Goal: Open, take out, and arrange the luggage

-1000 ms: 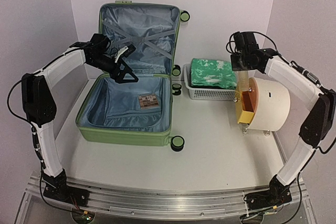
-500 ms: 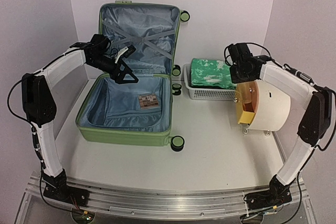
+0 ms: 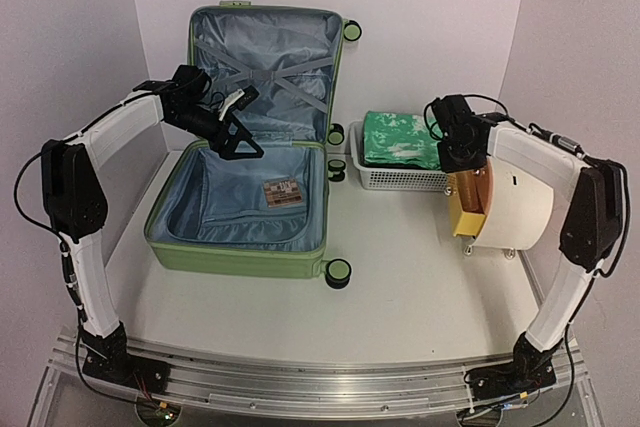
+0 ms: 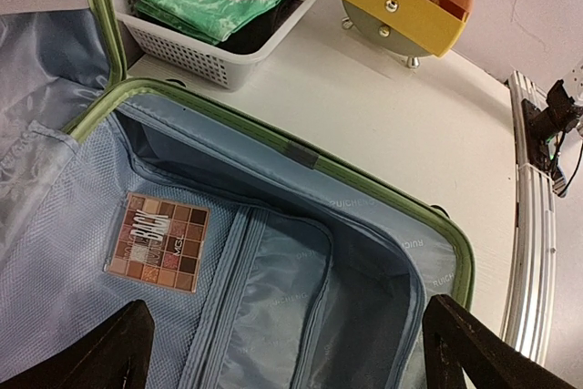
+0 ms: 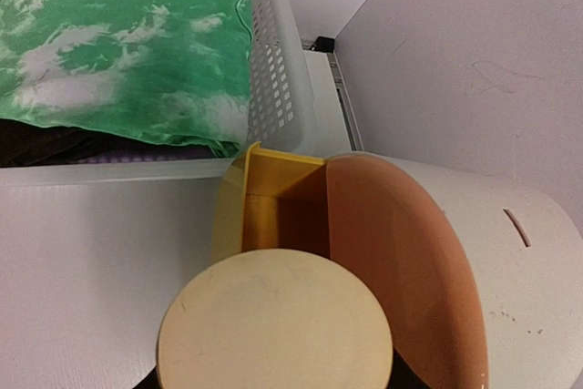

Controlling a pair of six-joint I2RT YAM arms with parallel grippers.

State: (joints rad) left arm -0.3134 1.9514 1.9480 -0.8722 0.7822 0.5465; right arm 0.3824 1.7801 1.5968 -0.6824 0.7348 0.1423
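White table (image 3: 420,297): one luggage (image 3: 235,259), one basket (image 3: 400,179), one cylinder (image 5: 273,325) in right claw (image 3: 458,155)

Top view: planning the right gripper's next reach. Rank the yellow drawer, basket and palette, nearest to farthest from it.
1. Yellow drawer, just beneath the right gripper.
2. Basket, to its left.
3. Palette, far left, inside the luggage.

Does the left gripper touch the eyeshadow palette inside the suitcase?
Apart. The left wrist view shows the palette flat on the lining, clear of the left gripper's open fingers.
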